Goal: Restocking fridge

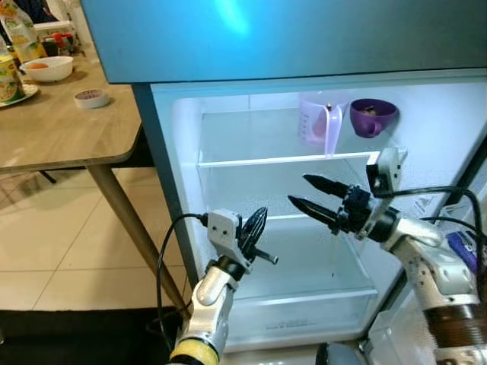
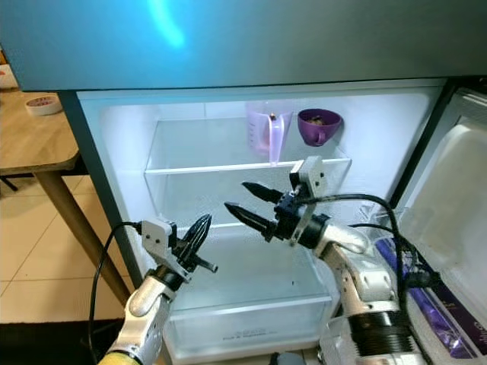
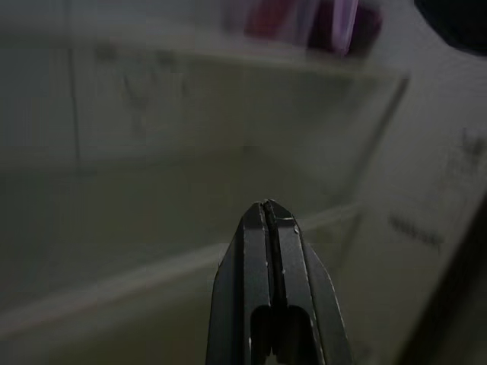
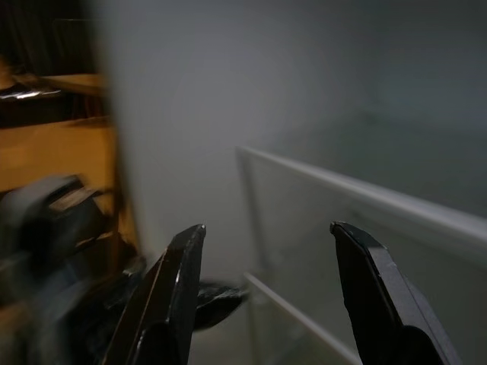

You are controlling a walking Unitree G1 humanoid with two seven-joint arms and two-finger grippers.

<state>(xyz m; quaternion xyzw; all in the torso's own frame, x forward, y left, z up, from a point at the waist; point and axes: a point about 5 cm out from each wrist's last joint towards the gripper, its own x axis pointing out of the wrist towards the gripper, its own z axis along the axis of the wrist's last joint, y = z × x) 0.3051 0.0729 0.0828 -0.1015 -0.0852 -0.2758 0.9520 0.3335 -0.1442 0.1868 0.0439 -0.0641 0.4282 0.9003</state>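
- Open fridge dead ahead, interior lit, door swung out at 3 o'clock.
- Top shelf at 12 o'clock: clear jug with purple cup just beside it, toward 1 o'clock.
- Lower shelves and bottom drawer bare.
- Right claw raised inside the fridge, below the top shelf, at centre; fingers spread wide, gripping nothing.
- Left claw at 7 o'clock, low before the fridge; fingers pressed together, empty.
- Purple packets in the door rack at 4 o'clock.
- Wooden surface at 10 o'clock, carrying white bowl, small dish and bottle.
- Tiled floor beneath it.
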